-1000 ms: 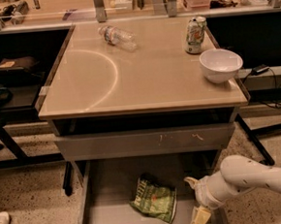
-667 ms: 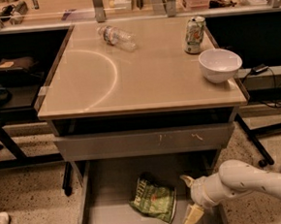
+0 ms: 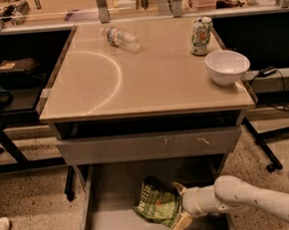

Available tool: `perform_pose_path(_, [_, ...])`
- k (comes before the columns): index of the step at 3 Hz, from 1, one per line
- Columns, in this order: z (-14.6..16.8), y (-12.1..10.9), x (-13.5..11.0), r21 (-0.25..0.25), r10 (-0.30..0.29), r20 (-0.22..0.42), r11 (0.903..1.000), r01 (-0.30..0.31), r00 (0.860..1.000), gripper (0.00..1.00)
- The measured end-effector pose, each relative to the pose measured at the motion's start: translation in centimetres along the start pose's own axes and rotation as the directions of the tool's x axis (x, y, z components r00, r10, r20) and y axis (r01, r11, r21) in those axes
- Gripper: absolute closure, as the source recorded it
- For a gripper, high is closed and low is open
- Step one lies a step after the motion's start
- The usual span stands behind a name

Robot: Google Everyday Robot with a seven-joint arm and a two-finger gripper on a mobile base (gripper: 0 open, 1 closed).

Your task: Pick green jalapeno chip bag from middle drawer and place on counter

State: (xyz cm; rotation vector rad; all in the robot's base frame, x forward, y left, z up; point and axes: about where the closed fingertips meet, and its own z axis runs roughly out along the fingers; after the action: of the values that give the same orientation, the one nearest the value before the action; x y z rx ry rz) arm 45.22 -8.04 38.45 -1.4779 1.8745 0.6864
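- Your pincer (image 3: 179, 205) sits at lower centre, fingers spread either side of the green jalapeno chip bag (image 3: 156, 204) (not clamped).
- Bag lies in the middle drawer (image 3: 113, 225), below the counter (image 3: 147, 82).

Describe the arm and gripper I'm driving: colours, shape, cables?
The arm is a smooth, rounded off-white tube with a white wrist collar; no cables or markings show. The gripper, down in the middle drawer by the green jalapeno chip bag, has two tan, wedge-shaped fingers.
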Motion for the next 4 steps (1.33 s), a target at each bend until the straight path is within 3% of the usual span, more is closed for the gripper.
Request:
perform_pose_path(1, [2.3,0.3,-1.1,-0.016,-0.023,0.055,0.9996,0.024,0.998,0.0])
perform_pose_path(2, [3.9,0.3,-2.4,0.003,-0.064,0.088,0.998,0.064,0.994,0.0])
perform_pose_path(3, [4.0,0.2,-2.4,0.004,-0.065,0.09,0.9979,0.065,0.994,0.0])
perform_pose_path(4, [4.0,0.2,-2.4,0.004,-0.065,0.09,0.9979,0.065,0.994,0.18])
